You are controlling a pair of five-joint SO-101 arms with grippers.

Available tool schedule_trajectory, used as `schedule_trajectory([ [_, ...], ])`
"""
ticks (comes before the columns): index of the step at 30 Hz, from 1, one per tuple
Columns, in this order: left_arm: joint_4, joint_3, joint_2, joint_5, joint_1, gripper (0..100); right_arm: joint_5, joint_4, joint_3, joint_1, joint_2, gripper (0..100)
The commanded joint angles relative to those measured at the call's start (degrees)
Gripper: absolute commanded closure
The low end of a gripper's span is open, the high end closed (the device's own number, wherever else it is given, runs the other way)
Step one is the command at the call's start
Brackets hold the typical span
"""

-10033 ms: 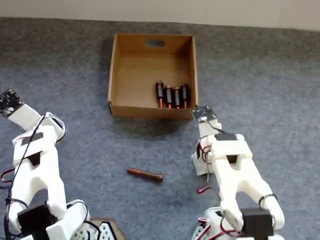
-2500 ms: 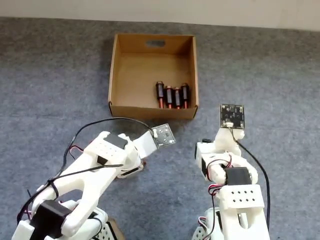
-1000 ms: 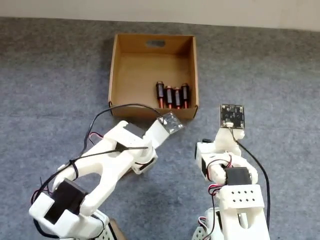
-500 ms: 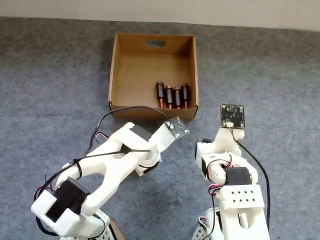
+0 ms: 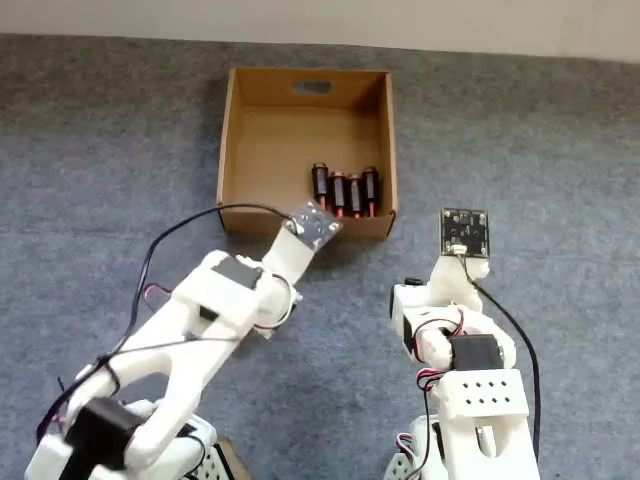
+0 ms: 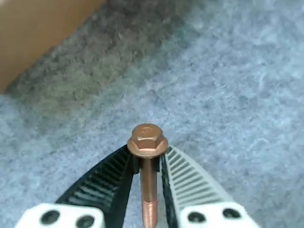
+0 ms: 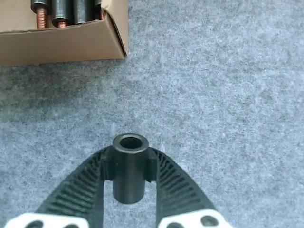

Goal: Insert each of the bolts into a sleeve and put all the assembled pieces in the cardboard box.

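From above, your two arms stand side by side before the cardboard box point(image 5: 229, 150), where four assembled pieces point(image 5: 345, 190) lie in a row against the front wall near its right corner. The left arm point(image 5: 225, 305) leans in until its wrist hangs just in front of that wall, while the right arm point(image 5: 455, 325) stands apart to the right, its wrist just off the box's front right corner. In the left wrist view, the left gripper point(image 6: 148, 151) is clenched on a copper bolt point(image 6: 148, 173). The hex head sits at the fingertips and faces the camera. The shank runs back between the fingers, so the threaded end points toward the gripper's base, with grey carpet below and a corner of the box beyond. In the right wrist view, the right gripper point(image 7: 129, 156) grasps a black sleeve point(image 7: 128, 173) by its sides above the carpet, near the box's corner. The sleeve's long axis follows the fingers and its open bore shows at the fingertip end. Everything now turns on the two axes: the bolt lies to the sleeve's left, across the gap between the arms. As you hold it, the bolt's head leads rather than its thread. You will likely need to turn one wrist so the threaded end meets that bore in line.
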Motion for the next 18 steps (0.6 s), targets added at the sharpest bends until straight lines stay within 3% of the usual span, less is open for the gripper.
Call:
schedule_trajectory([
  [1, 2.81, -6.9, 6.2, 0.35, -0.57, 85, -0.44, -0.92, -0.4, -0.22, -1.01, 99.3],
  [7, 2.9, -11.91, 15.34, 0.53, -0.75, 86, -0.44, -0.92, -0.31, -0.22, -1.01, 99.3],
  [12, 2.9, -12.44, 16.13, 0.53, -0.84, 90, -0.44, -0.92, -0.31, -0.22, -1.01, 99.3],
  [16, 2.9, -12.44, 16.13, 0.53, -0.84, 100, -0.44, -0.92, -0.31, -0.22, -1.01, 99.3],
  [18, 2.9, -12.35, 16.13, 0.53, -0.84, 99, -0.44, -0.92, -0.31, -0.22, -1.01, 99.3],
])
